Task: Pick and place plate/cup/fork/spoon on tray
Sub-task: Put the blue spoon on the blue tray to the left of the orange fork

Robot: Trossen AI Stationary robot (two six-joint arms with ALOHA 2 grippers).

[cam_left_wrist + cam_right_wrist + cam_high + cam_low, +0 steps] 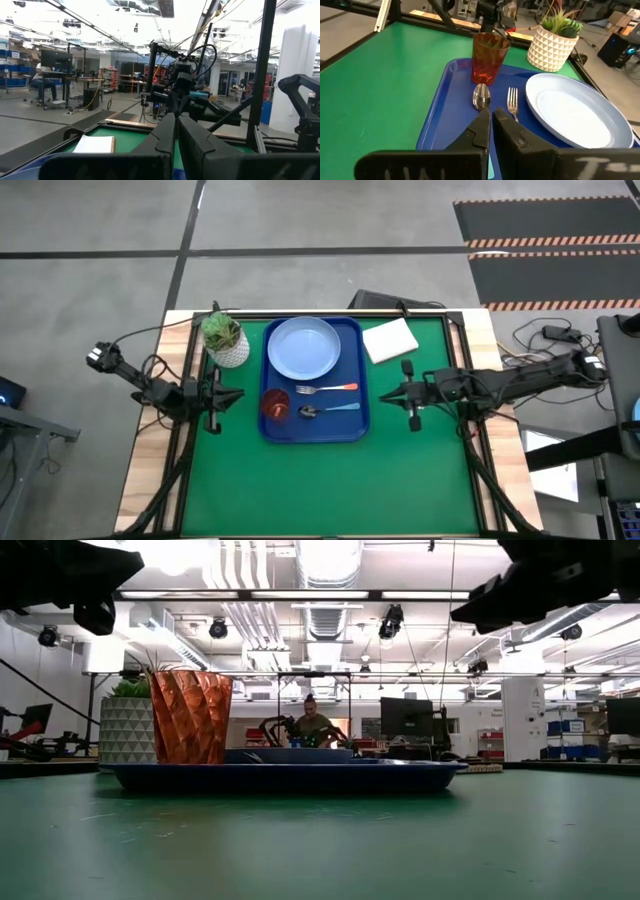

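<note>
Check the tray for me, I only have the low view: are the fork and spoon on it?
Observer: Yes. The high view shows the fork and the spoon lying on the tray, beside the cup on the right arm's side.
Operator: And the plate?
Observer: The plate sits on the tray too, in the half nearest the plant pot.
Operator: Where are the grippers?
Observer: The left gripper is off the tray on the cup's side and the right gripper is off it on the opposite side. Both are shut and hold nothing.
</note>
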